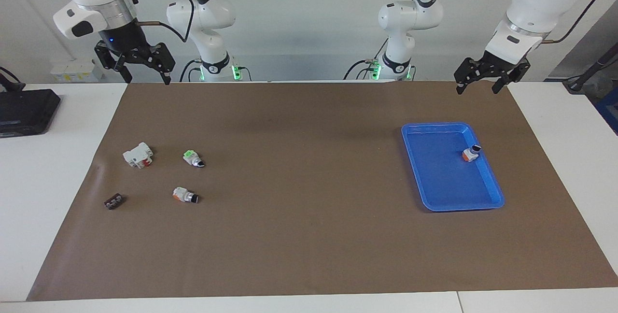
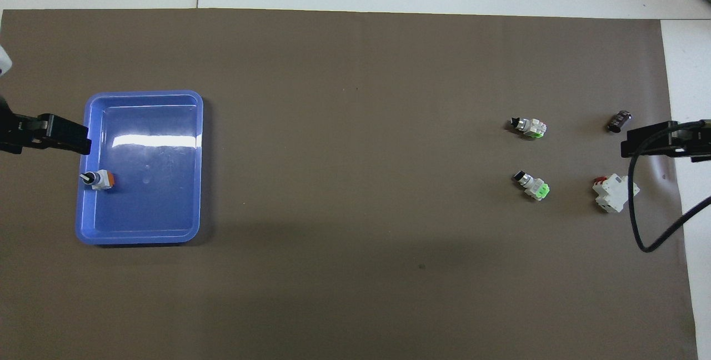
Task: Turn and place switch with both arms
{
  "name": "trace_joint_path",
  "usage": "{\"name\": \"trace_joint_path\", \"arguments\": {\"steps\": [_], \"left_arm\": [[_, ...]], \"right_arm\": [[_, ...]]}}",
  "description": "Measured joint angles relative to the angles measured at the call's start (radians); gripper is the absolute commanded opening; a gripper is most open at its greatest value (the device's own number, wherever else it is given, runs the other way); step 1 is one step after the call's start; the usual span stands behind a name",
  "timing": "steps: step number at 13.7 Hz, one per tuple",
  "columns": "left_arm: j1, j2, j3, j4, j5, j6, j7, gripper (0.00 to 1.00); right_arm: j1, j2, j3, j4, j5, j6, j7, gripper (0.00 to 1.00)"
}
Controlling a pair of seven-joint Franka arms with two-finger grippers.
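Green-ended switch point(image 1: 193, 158) lying on brown mat point(image 1: 309, 235), left gripper point(image 1: 475, 86) and right gripper point(image 1: 143, 76) raised, both open

I am working in a robotics lab: four white arms point(image 1: 212, 18) are mounted at a white table point(image 1: 48, 168) with a brown mat point(image 1: 309, 235), before a bare white wall.

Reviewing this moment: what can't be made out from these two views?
- Left gripper, overhead view: cut off by the view's edge; only a black tip over the tray rim shows.
- Right gripper, overhead view: cut off by the edge too.
- Green switch, both views: too small to read its knob setting.
- Small dark part: too small to identify.
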Motion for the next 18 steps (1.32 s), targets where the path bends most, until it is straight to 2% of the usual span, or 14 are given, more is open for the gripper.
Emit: {"name": "trace_joint_path", "arguments": {"steps": [6,10,14,18], "left_arm": [[0.000,0.000,0.000,0.000,0.000,0.000,0.000,1.00],[0.000,0.000,0.000,0.000,0.000,0.000,0.000,1.00],[0.000,0.000,0.000,0.000,0.000,0.000,0.000,1.00],[0.000,0.000,0.000,0.000,0.000,0.000,0.000,1.00]], "right_arm": [[-0.069,-0.005,-0.010,-0.045,0.000,0.069,0.008,1.00],[-0.075,-0.014,-0.011,-0.085,0.001,0.101,0.023,1.00],[-0.111,-0.018,-0.013,-0.183,0.001,0.228,0.163,1.00],[-0.114,-0.033,-0.013,-0.265,0.001,0.252,0.232,1.00]]}}
